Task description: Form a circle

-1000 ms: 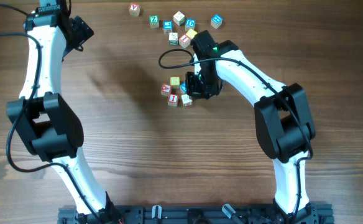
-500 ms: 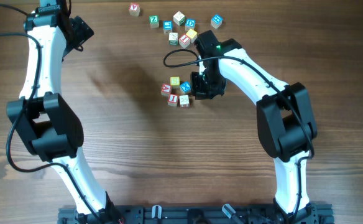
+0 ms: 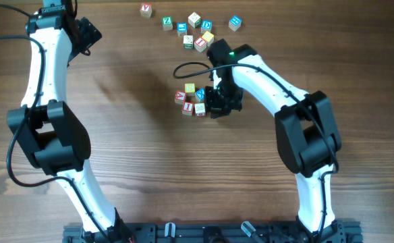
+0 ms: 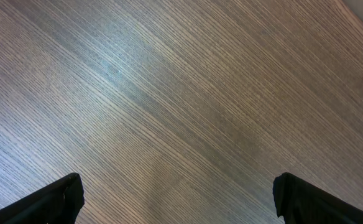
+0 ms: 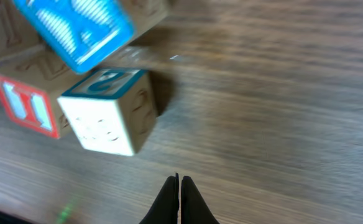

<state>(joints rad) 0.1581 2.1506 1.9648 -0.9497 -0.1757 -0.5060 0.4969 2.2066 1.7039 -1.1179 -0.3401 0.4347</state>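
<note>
Just beside the circle (image 3: 188,106) of wooden cubes, the right end effector (image 5: 179,183) sits pressed together.

wood-grain table (image 3: 136,155); loose letter-cube scatter (image 3: 194,20) at 12 o'clock; blue cube (image 3: 234,23) at scatter's 3 o'clock, apart.

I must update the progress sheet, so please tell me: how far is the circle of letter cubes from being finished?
Done: five letter cubes form a tight ring. In hand: the right jaws, shut and holding nothing, sit low beside the blue cube and whitish cube, probably for nudging. Remaining: perhaps a small evening of gaps, then withdrawal. The left jaws are open, far away.
</note>
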